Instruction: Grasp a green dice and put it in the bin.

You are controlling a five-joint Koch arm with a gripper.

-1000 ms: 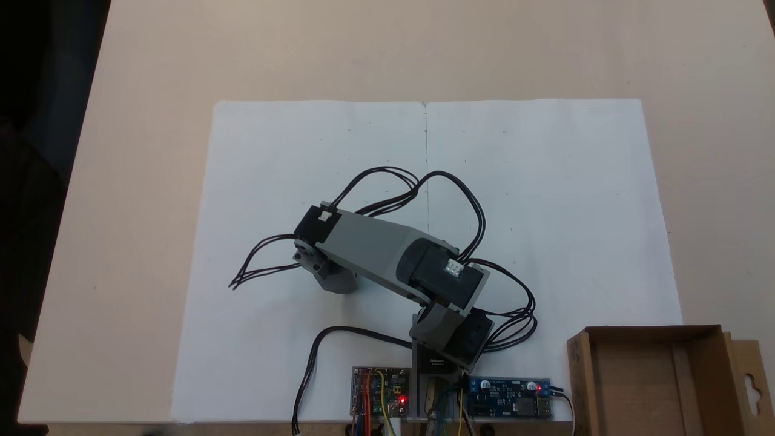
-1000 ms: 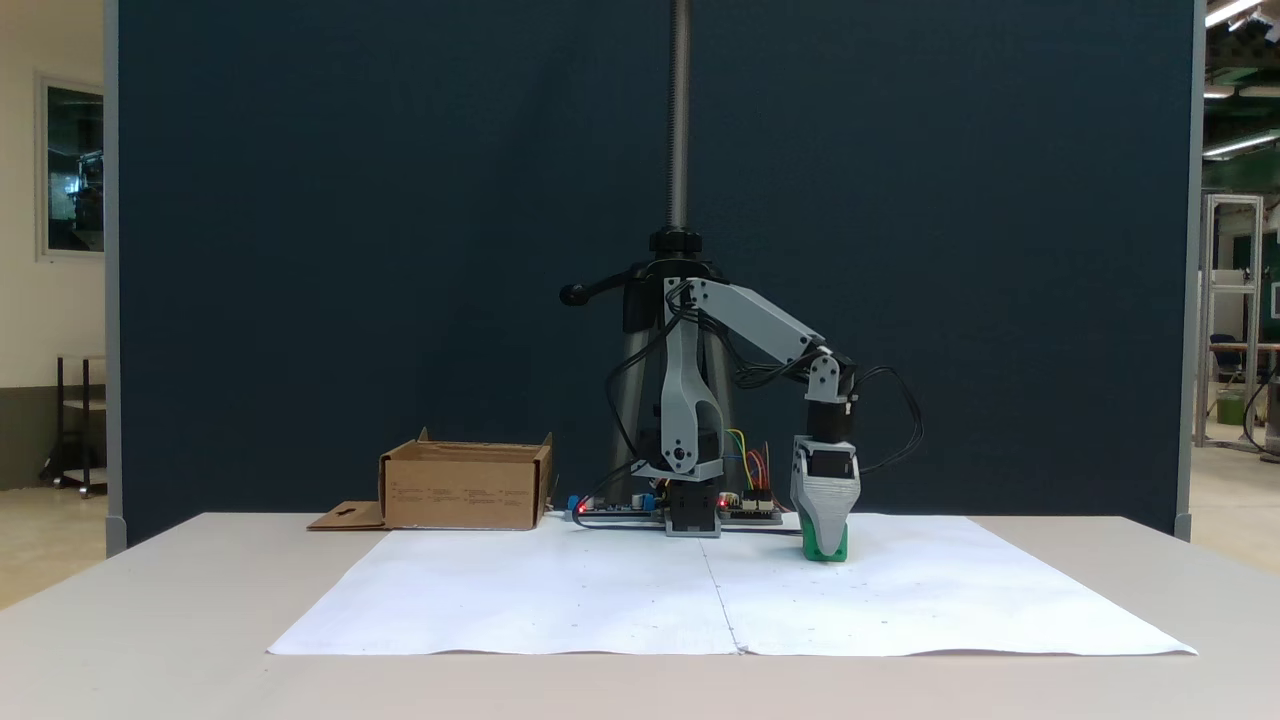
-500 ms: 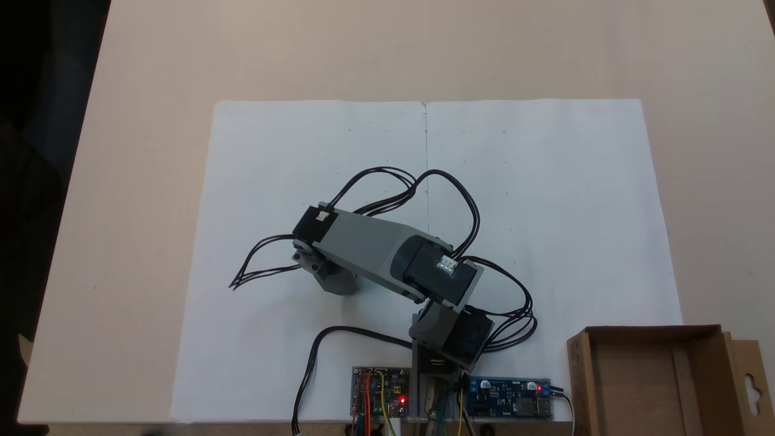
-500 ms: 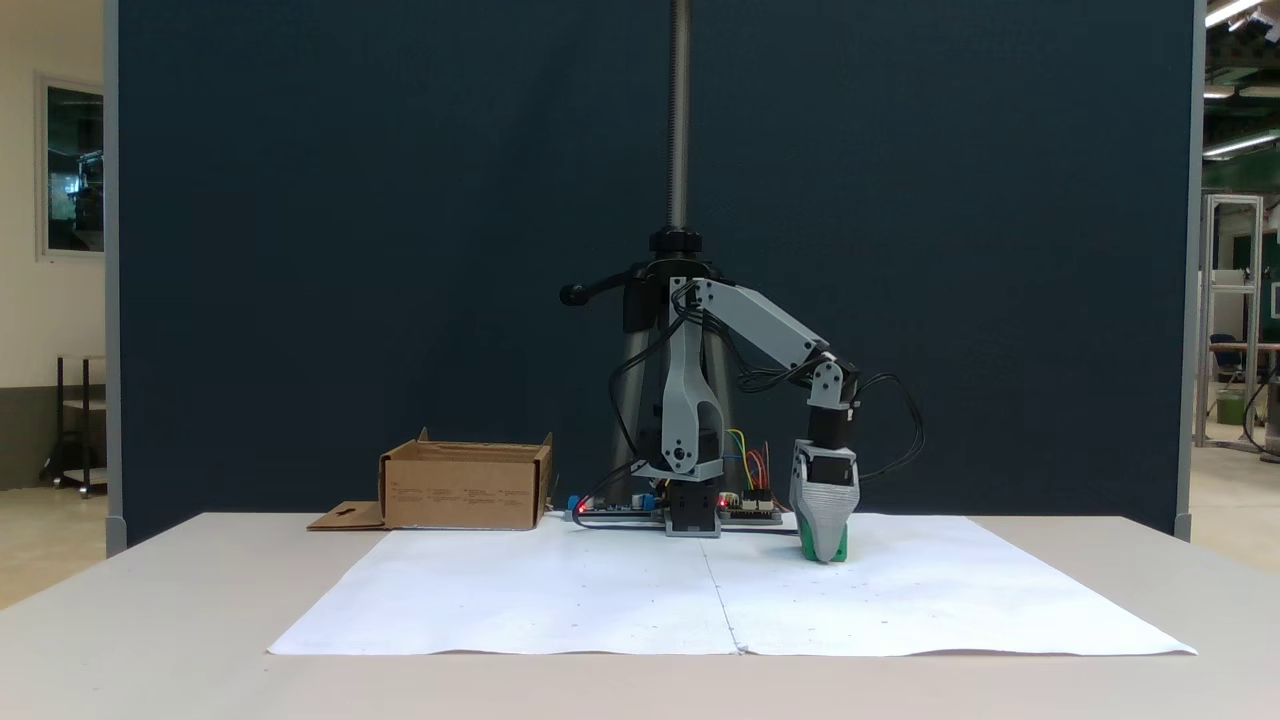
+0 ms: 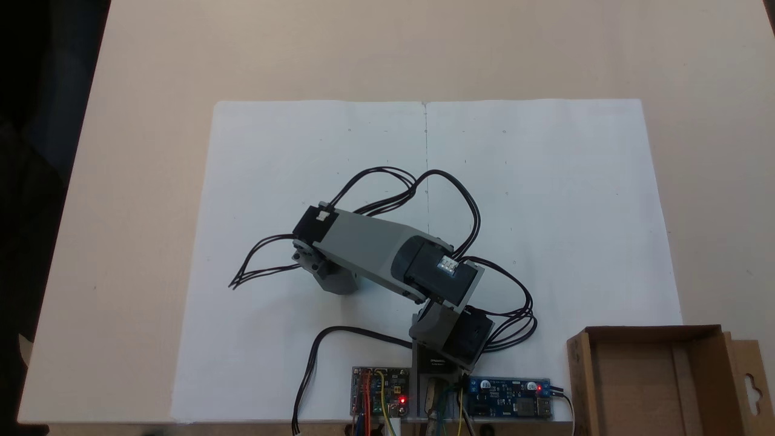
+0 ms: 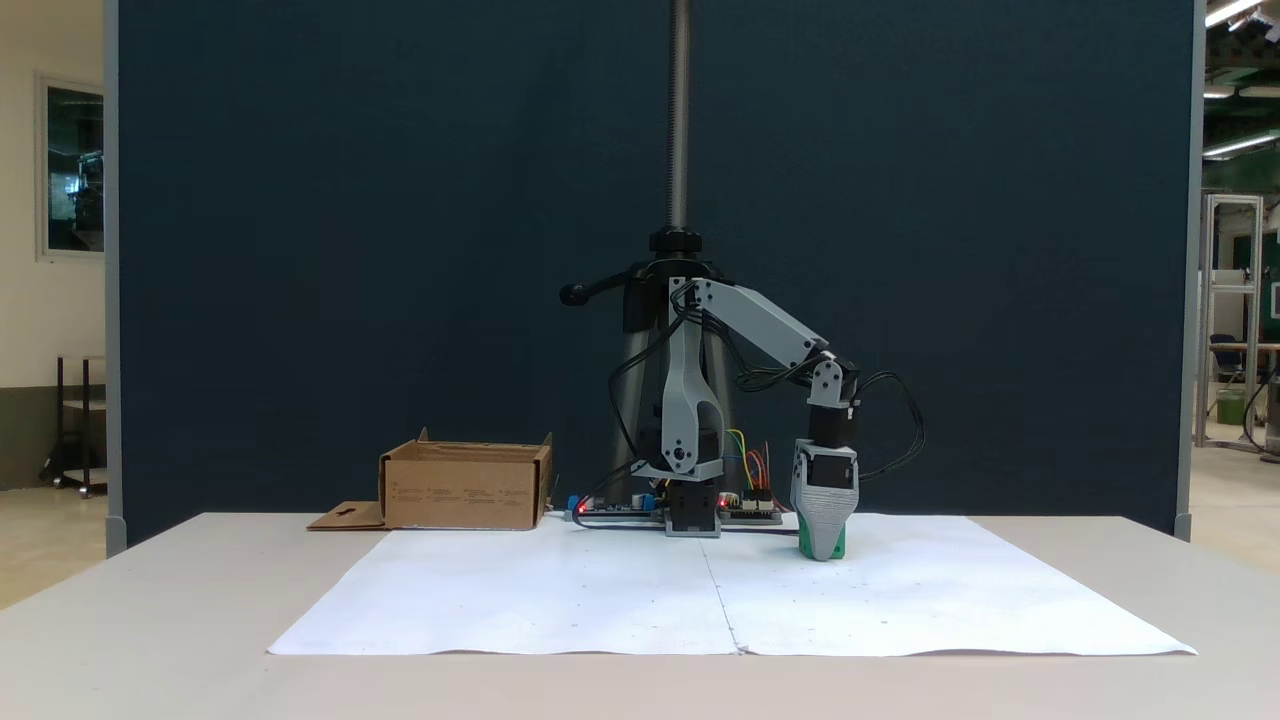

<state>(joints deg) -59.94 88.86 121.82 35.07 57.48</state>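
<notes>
Jaws stand one behind the other in a fixed view, so their spread cannot be told. Bin (image 6: 465, 486) sits well apart at the paper's (image 6: 600, 600) far corner. Gripper (image 6: 822, 548) points down at the sheet, its front finger covering the green dice (image 6: 839, 544). Step judged: grasping; next, confirm the pinch, then lift toward the bin.

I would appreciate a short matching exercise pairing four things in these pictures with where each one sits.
Things:
1. green dice
2. bin
3. white paper
4. circuit boards

Places:
A. spread flat across the table's middle
B. on the table beside the paper, off one corner
C. at the arm's base
D. on the paper, right behind the gripper's fingers

Pairs: 1-D, 2-B, 3-A, 4-C
</notes>
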